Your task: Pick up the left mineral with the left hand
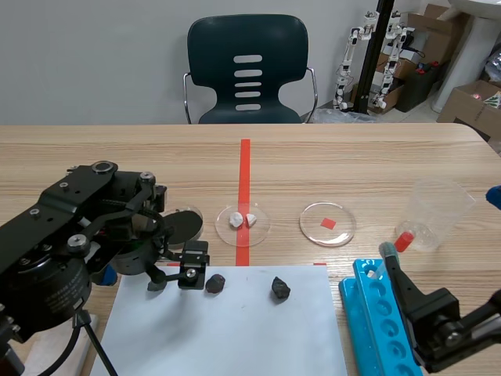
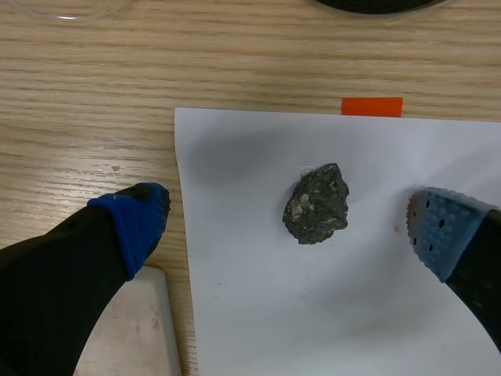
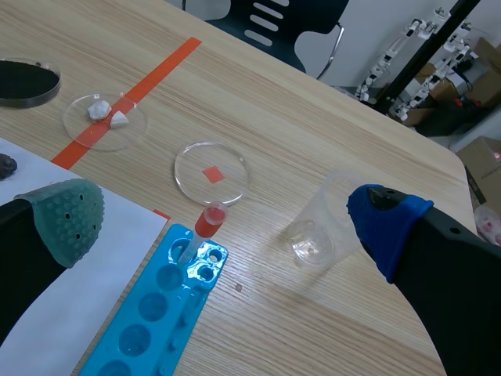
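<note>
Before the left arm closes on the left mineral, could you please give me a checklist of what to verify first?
1. Left jaws open: ok, wide apart.
2. Left mineral between the jaws: ok, roughly centred.
3. Other minerals clear of it: ok, apart on the white paper.
4. Jaws low enough to grip: cannot tell.
5. Right jaws out of the way: ok, open, off by the blue rack.

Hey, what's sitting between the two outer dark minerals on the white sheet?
A third dark mineral. In the scene view, it separates the left mineral from the right mineral.
</note>
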Available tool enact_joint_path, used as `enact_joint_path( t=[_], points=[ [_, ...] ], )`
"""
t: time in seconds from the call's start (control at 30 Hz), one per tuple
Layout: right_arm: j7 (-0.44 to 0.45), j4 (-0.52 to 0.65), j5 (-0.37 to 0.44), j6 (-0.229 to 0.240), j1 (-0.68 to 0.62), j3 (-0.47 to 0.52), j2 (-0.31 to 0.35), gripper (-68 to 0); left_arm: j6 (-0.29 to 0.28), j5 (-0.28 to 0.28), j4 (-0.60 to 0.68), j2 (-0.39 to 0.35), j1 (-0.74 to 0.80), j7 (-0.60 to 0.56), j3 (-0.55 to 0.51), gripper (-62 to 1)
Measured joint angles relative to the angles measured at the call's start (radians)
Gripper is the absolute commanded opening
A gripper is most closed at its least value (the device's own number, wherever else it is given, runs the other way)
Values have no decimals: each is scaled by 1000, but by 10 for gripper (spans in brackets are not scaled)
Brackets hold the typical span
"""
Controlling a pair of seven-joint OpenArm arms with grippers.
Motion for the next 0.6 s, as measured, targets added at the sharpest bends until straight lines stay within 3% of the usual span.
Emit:
enact_joint_path(
  t=[0.13,0.23,0.6],
  points=[
    [0,0,0,0,0,0,0,4,0,2,-2,0,0,0,0,13],
    [0,0,0,0,0,0,0,4,0,5,-2,0,0,0,0,-108],
    [0,0,0,0,0,0,0,4,0,7,-2,0,-1,-1,0,-353]
  ],
)
